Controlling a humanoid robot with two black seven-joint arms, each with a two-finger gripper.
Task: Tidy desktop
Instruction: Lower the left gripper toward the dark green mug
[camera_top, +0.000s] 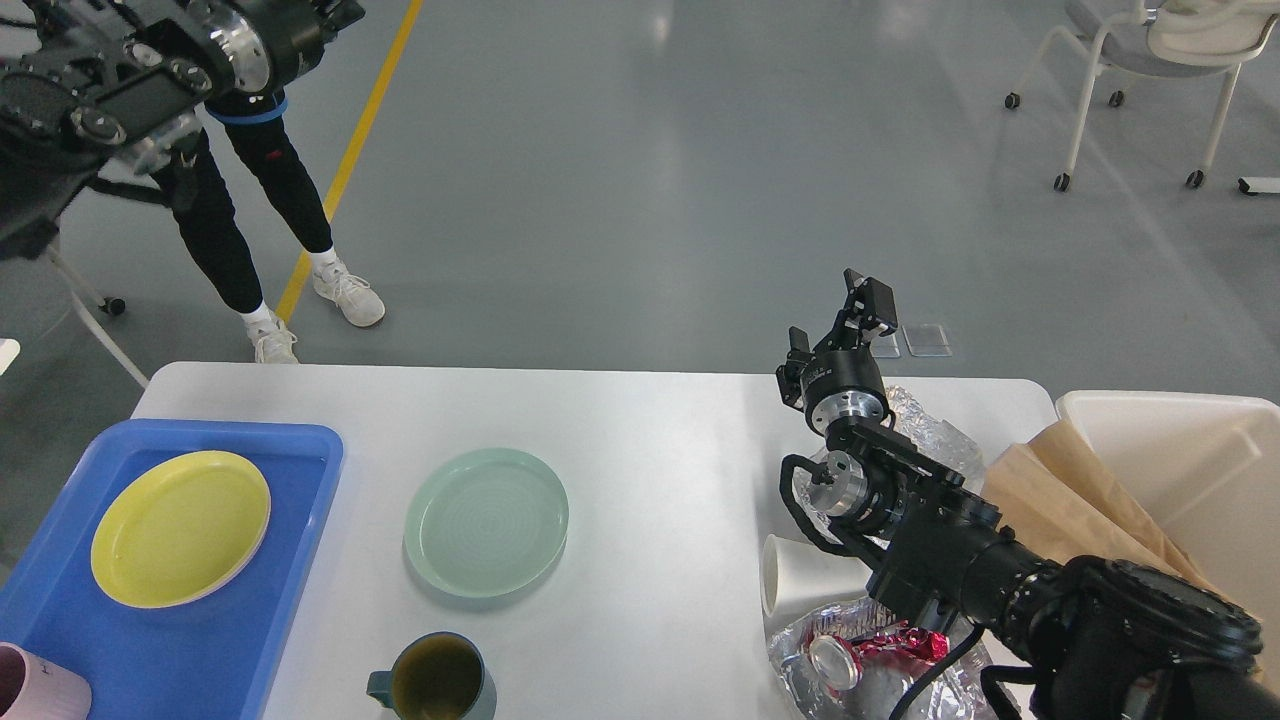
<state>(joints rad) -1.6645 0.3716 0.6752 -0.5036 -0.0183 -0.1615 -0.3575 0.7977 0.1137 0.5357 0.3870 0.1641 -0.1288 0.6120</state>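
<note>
Sorting under way: yellow plate (180, 527) lying in tray (300, 480) at desktop (640, 420) left edge. Right gripper (835, 320) hovering wide, empty, over right-edge foil (935, 430). Left arm in view at top left.

I see a smooth matt white surface (650, 420), crinkled shiny foil (940, 440) beside my right hand (835, 325), and a glossy blue plastic tray (300, 470).

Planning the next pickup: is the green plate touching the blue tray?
Apart. The head view shows bare white desktop between the green plate and the blue tray.
</note>
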